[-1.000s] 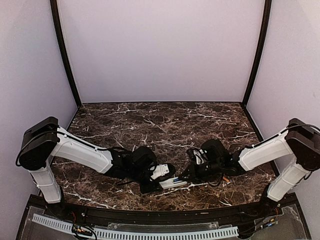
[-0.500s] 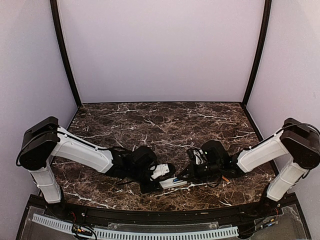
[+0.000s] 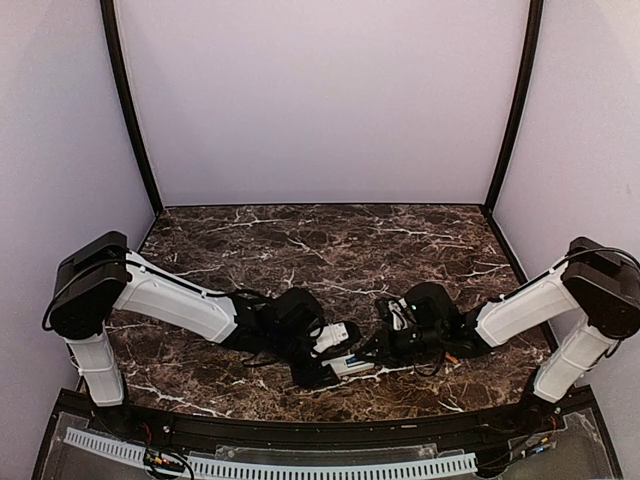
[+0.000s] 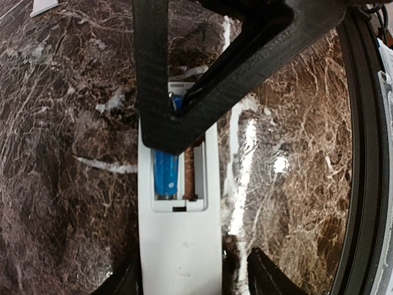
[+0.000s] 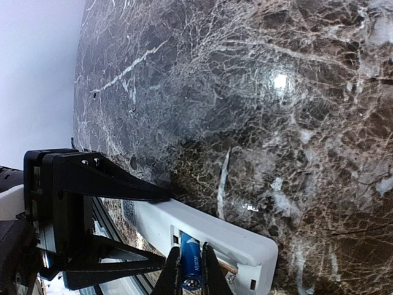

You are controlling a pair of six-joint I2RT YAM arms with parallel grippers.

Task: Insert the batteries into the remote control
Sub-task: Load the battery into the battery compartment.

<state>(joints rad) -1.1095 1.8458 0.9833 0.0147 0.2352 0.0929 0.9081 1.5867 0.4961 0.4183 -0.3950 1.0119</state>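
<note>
The white remote control (image 4: 181, 246) lies back up near the table's front edge, its battery bay open; it also shows in the top view (image 3: 352, 366) and the right wrist view (image 5: 215, 227). My right gripper (image 5: 189, 278) is shut on the blue battery (image 5: 190, 265), which sits in the bay's left slot (image 4: 166, 175). The slot beside it shows only a brownish strip. My left gripper (image 4: 193, 279) is open, one finger on each side of the remote's body, the right finger apart from it. A small orange thing (image 3: 452, 357), perhaps the orange battery, lies under my right forearm.
A small pale-grey cover piece (image 4: 44, 6) lies on the dark marble table (image 3: 330, 250) beyond the remote. The black front rim (image 4: 362, 184) runs close beside the remote. Purple walls close off the back and sides.
My left arm has shifted a little to the right along the remote. My right gripper has stayed at the battery bay with the blue battery.
</note>
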